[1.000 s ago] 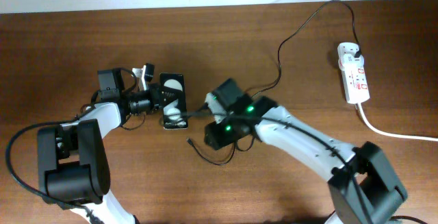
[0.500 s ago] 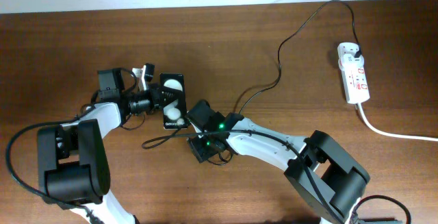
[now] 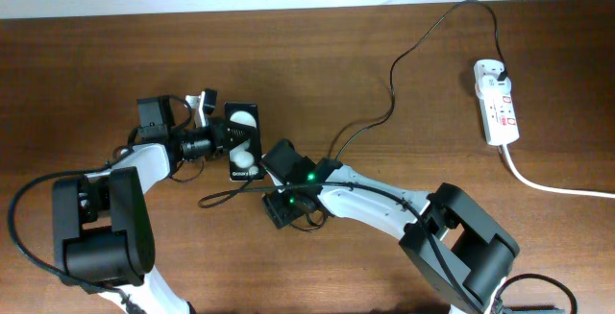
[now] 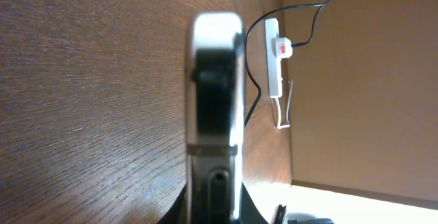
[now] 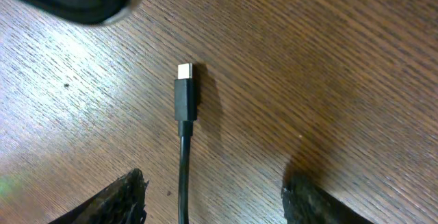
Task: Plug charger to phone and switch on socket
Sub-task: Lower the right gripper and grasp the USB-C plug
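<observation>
You have the phone (image 3: pixel 244 133) held up above the tabletop (image 3: pixel 115 64), left of the middle, with the screen up and two round white reflections on it. The left end effector (image 3: pixel 229 141) comes to it from the left side and is pressed together on the phone's edge; in the left wrist view you see the phone edge-on, as a thin dark strip with a pale rim. The right end effector (image 5: pixel 213 181) hangs just beside the near-right corner of the phone, and its two fingers (image 5: pixel 126 195) are spread wide with nothing between them except bare wood and the cable. The charger (image 5: pixel 185 99) lies on the tabletop there: its small connector tip, with a pale metal end, points away from the fingers, and neither finger touches it. A dark rounded shape sits in the top-left corner of the right wrist view, but you cannot tell what it is. From the overhead view the thin black cable runs from under the right arm, up and to the right in a long curve, to the far end of the socket (image 3: pixel 497 103). The socket lies well apart at the right edge, with its thick white cord (image 3: pixel 548 184) going off to the right. The position of its switches is too small to tell.
</observation>
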Motion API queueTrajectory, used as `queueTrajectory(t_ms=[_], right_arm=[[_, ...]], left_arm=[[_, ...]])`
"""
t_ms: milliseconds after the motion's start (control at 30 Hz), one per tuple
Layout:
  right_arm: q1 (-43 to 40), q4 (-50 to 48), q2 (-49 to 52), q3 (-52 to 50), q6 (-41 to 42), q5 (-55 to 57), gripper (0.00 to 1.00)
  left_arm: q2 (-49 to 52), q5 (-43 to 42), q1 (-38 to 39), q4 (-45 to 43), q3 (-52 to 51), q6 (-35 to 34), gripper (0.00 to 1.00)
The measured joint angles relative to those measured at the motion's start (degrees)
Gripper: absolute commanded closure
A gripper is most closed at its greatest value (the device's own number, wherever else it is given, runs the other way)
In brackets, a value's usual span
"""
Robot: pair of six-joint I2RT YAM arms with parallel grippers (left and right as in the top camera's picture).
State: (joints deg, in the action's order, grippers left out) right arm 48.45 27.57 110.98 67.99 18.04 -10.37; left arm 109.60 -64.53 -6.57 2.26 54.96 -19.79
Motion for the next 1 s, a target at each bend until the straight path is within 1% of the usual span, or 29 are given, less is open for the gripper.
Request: queueTrajectory(t_ms=[267, 300, 367, 433, 500, 567, 633, 667, 733, 800, 867, 1000], right_arm=[[0.0, -0.2, 0.0, 0.0, 0.0, 0.0, 0.3], [0.0, -0.2, 0.0, 0.0, 0.0, 0.0, 0.35], [0.0, -0.2, 0.0, 0.0, 0.0, -0.2, 0.35], [0.0, 0.5, 0.0, 0.0, 0.0, -2.5, 0.39], [0.0, 4.1, 0.0, 0.2, 0.0, -5.5, 0.39], [0.0, 11.5, -0.1, 0.9, 0.2, -7.4, 0.39], [0.0, 17.7, -0.1, 1.1, 1.0, -8.0, 0.37], [0.0, 21.2, -0.1, 1.1, 1.3, -8.5, 0.28], [-0.9, 27.8, 0.0, 0.5, 1.8, -7.9, 0.27], [-2.6, 29.7, 0.0, 0.3, 1.7, -6.3, 0.26], [-5.0, 29.7, 0.0, 0.3, 2.0, -5.7, 0.22], [-5.7, 28.3, 0.0, 0.3, 3.0, -7.5, 0.19]], left_arm=[[0.0, 0.0, 0.0, 0.0, 0.0, 0.0, 1.0], [0.0, 0.0, 0.0, 0.0, 0.0, 0.0, 1.0], [0.0, 0.0, 0.0, 0.0, 0.0, 0.0, 1.0], [0.0, 0.0, 0.0, 0.0, 0.0, 0.0, 1.0], [0.0, 0.0, 0.0, 0.0, 0.0, 0.0, 1.0], [0.0, 0.0, 0.0, 0.0, 0.0, 0.0, 1.0], [0.0, 0.0, 0.0, 0.0, 0.0, 0.0, 1.0], [0.0, 0.0, 0.0, 0.0, 0.0, 0.0, 1.0], [0.0, 0.0, 0.0, 0.0, 0.0, 0.0, 1.0], [0.0, 0.0, 0.0, 0.0, 0.0, 0.0, 1.0], [0.0, 0.0, 0.0, 0.0, 0.0, 0.0, 1.0], [0.0, 0.0, 0.0, 0.0, 0.0, 0.0, 1.0]])
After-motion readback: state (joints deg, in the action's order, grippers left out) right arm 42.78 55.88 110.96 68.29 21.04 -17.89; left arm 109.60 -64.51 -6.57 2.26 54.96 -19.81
